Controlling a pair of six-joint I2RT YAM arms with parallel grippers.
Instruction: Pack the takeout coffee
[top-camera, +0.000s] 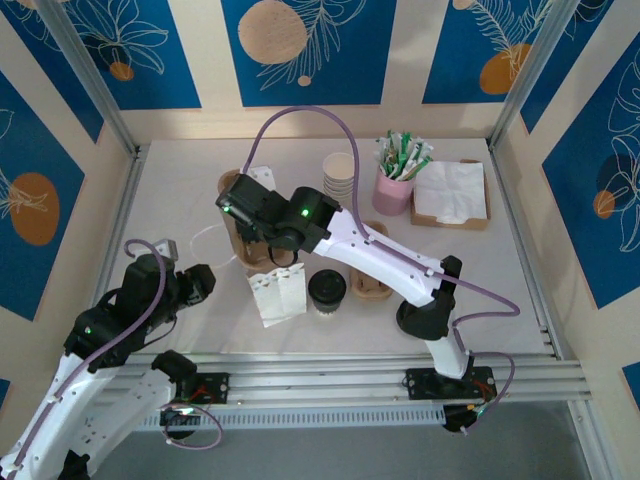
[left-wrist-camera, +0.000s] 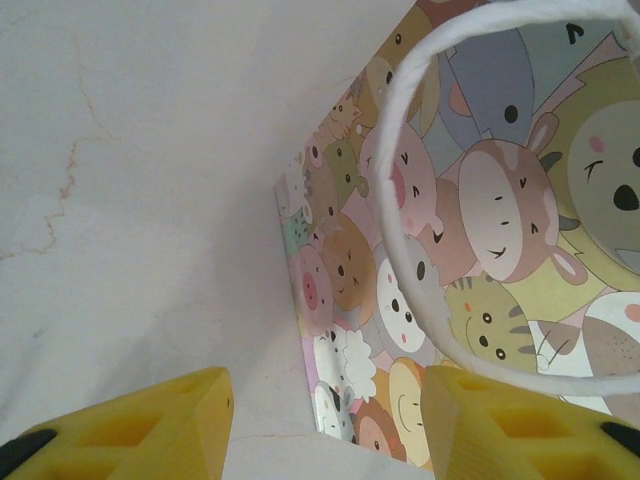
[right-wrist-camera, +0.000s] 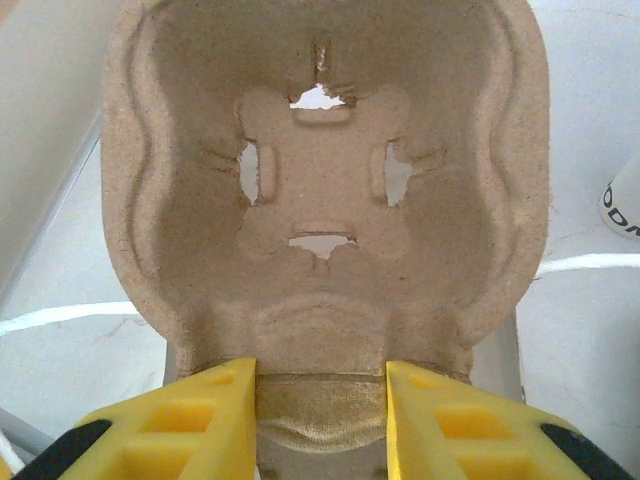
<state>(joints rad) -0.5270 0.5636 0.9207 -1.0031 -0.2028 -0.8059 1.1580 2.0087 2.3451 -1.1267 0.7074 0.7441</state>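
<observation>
- Found the takeout coffee (top-camera: 327, 290) standing upright toward the front of the pale surface (top-camera: 180, 200), black lid on, just right of a white paper bag (top-camera: 278, 297) and just left of a pulp tray (top-camera: 372, 287).
- Saw the right end effector (right-wrist-camera: 320, 385) closed narrow on the rim of a pulp carrier (right-wrist-camera: 325, 170), with the surface showing through the cut-outs of its slot.
- Saw the left end effector (left-wrist-camera: 325, 420) half open, nothing between its fingers, beside a cartoon-print bag (left-wrist-camera: 470, 260) with a white cord handle (left-wrist-camera: 400, 250).
- Noted at the back right a stack of lidless cups (top-camera: 340, 178), a pink cup of sachets (top-camera: 394, 190) and a box of napkins (top-camera: 450, 195).
- Noted faint veining in the surface.
- Noted cream walls (top-camera: 410, 50) set with blue leaf-drawn panels (top-camera: 350, 50) and slanted metal posts (top-camera: 88, 75).
</observation>
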